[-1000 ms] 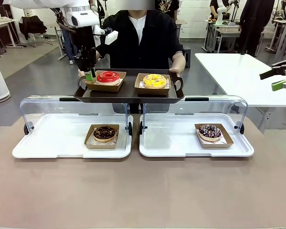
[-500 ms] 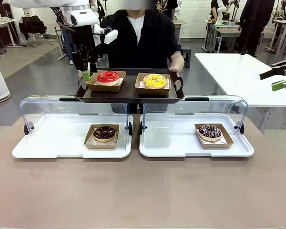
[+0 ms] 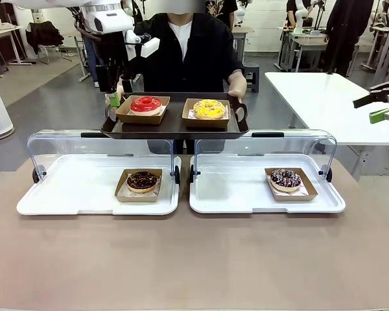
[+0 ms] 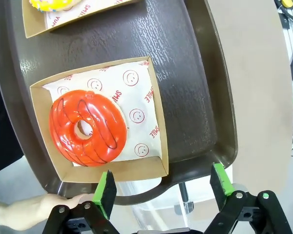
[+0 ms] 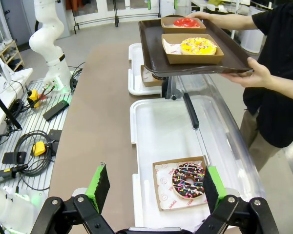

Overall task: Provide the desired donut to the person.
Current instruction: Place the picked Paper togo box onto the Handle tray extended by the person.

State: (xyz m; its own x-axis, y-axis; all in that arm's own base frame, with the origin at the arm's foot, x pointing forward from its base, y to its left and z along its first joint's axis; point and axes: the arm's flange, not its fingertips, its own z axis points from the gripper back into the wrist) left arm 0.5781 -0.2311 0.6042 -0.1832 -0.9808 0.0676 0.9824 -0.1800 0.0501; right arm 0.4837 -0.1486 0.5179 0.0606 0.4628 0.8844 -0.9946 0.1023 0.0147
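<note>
The left arm reaches to the left end of the brown tray, its black, green-padded left end effector (image 3: pixel 118 92) pointing down with jaws spread wide, gripping nothing. At the right edge, the right end effector (image 3: pixel 380 109) hangs open and empty.

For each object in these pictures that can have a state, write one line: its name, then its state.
left gripper: open, holding nothing, above the tray edge
right gripper: open, holding nothing
brown tray: held by the person, carries two boxed donuts
left display cover: raised
right display cover: raised
</note>
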